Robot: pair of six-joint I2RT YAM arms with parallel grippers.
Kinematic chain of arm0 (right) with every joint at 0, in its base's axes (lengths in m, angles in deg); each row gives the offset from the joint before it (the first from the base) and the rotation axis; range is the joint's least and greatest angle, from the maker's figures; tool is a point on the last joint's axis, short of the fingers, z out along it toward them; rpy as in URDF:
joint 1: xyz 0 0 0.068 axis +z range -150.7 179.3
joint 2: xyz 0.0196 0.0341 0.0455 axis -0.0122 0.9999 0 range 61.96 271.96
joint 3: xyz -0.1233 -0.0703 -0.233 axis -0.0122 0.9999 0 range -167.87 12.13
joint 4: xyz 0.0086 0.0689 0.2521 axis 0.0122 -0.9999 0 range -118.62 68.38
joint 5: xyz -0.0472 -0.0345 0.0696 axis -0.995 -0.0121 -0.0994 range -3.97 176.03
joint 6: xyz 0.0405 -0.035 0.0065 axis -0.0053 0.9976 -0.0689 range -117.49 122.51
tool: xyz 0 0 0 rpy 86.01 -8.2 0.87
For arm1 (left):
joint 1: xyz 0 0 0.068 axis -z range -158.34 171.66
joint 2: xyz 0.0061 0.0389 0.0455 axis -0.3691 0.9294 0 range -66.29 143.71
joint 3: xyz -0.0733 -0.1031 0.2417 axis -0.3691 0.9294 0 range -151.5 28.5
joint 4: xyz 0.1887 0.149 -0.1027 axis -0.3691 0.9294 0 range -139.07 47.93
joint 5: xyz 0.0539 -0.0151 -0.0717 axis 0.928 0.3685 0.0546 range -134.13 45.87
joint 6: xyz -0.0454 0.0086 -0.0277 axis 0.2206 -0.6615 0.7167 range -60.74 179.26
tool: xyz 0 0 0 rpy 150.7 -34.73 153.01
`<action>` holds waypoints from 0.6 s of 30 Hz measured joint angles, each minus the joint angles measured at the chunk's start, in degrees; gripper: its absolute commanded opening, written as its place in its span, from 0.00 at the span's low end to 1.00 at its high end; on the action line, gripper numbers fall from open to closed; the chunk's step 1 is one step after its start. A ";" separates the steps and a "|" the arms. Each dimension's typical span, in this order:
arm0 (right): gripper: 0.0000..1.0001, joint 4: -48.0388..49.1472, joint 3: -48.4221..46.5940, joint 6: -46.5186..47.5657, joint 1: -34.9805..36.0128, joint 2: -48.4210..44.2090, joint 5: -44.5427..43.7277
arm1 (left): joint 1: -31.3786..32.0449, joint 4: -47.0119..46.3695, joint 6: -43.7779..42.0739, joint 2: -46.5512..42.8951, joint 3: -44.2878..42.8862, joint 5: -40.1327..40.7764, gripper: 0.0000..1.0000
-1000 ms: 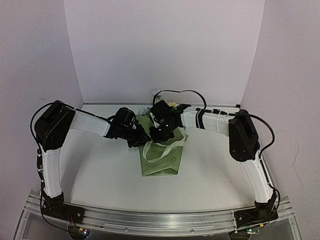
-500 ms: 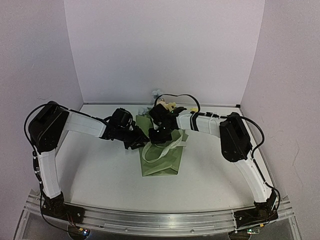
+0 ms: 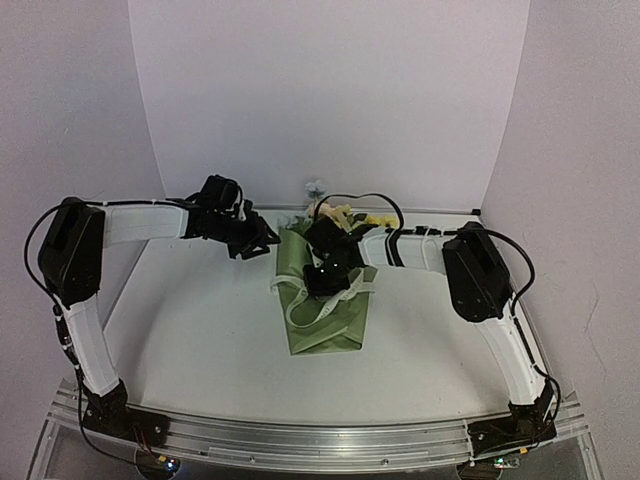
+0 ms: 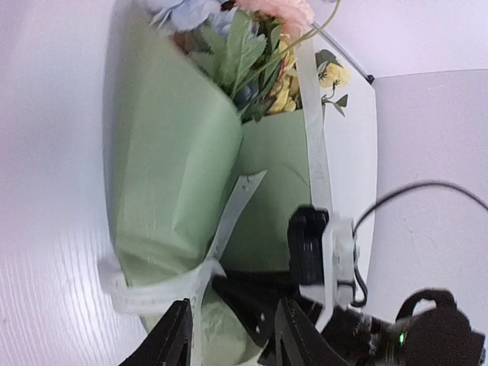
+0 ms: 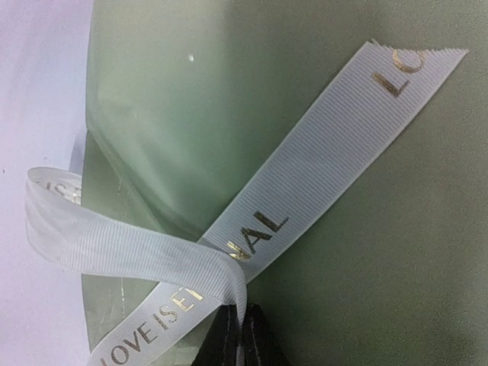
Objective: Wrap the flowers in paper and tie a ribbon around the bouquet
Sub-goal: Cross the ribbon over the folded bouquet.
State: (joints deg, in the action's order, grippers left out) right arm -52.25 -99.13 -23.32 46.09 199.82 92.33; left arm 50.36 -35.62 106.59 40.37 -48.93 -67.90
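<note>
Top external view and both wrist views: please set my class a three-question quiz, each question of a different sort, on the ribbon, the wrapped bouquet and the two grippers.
1. True or false: the right gripper is shut on the narrow cream-white lettered ribbon.
2. In the top view, the yellow and pink blooms of the olive-green paper bouquet point toward: A the back wall; B the arm bases; C the left wall.
3. Fill in: the left gripper, beside the bouquet, has its jaws ____.
Key: 1 true; 2 A; 3 open.
</note>
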 measured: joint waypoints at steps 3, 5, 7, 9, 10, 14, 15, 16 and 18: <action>0.20 1.83 3.08 -0.20 0.00 -2.66 -0.11 | -0.64 3.04 -3.76 7.13 -9.93 -0.96 0.38; 0.24 3.39 5.21 -0.17 0.00 -4.57 -0.42 | -0.40 4.92 -5.66 10.72 -14.11 -1.79 0.39; 0.26 4.68 6.88 -0.29 0.00 -6.30 -0.67 | 0.04 6.83 -7.05 12.93 -16.18 -2.17 0.39; 0.26 5.55 8.14 -0.35 0.00 -7.85 -1.03 | 0.53 8.52 -8.01 14.57 -17.47 -2.58 0.39; 0.27 5.96 8.53 -0.31 0.00 -8.42 -1.23 | 0.81 9.35 -8.42 15.26 -18.11 -2.83 0.39; 0.28 7.36 10.59 -0.07 -0.01 -11.28 -2.79 | 2.27 12.33 -10.12 17.98 -22.01 -3.17 0.39; 0.28 7.54 11.59 0.02 -0.02 -12.37 -3.22 | 2.75 12.77 -10.43 18.76 -23.21 -3.09 0.40; 0.28 7.66 12.45 0.02 -0.05 -13.31 -3.76 | 3.30 13.39 -10.93 19.47 -24.26 -2.96 0.41; 0.30 8.07 14.64 0.02 -0.22 -15.45 -5.08 | 4.41 14.85 -11.89 20.93 -26.53 -2.23 0.43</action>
State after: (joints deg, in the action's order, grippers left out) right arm -44.18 -84.49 -23.30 45.86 184.38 87.25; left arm 54.77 -20.77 94.70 61.30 -75.46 -70.13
